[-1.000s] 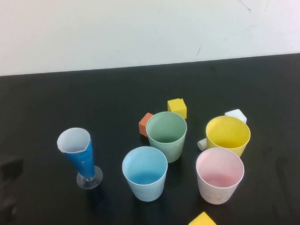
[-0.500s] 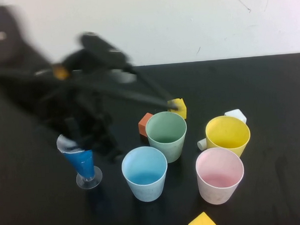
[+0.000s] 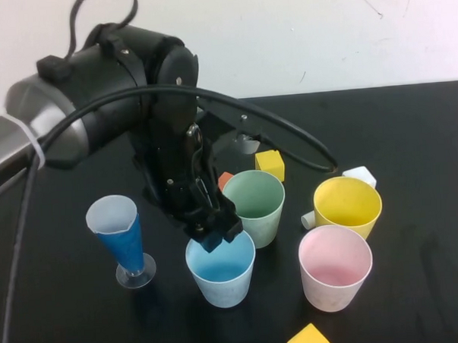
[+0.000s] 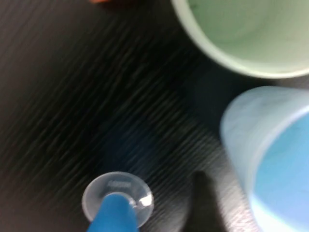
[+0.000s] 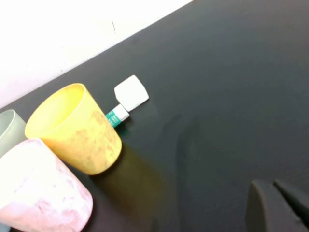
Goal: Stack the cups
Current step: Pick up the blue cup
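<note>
Four cups stand upright on the black table (image 3: 68, 315): sage green (image 3: 254, 206), light blue (image 3: 221, 272), pale pink (image 3: 335, 267) and yellow (image 3: 347, 204). My left gripper (image 3: 214, 237) hangs at the far rim of the light blue cup and looks open. In the left wrist view one dark finger (image 4: 205, 203) shows just outside the blue cup's wall (image 4: 270, 159), with the green cup (image 4: 241, 34) beyond. My right gripper (image 5: 269, 184) is shut and empty, low over bare table, apart from the yellow cup (image 5: 77, 130) and the pink cup (image 5: 38, 188).
A blue-and-white cone glass (image 3: 119, 238) with a clear foot (image 4: 118, 198) stands left of the blue cup. Small blocks lie about: yellow (image 3: 270, 163), orange (image 3: 225, 179), white (image 3: 360, 176) and another yellow one (image 3: 308, 339) at the front edge.
My left arm has swung in from the left and come down over the light blue cup. No cup has moved.
</note>
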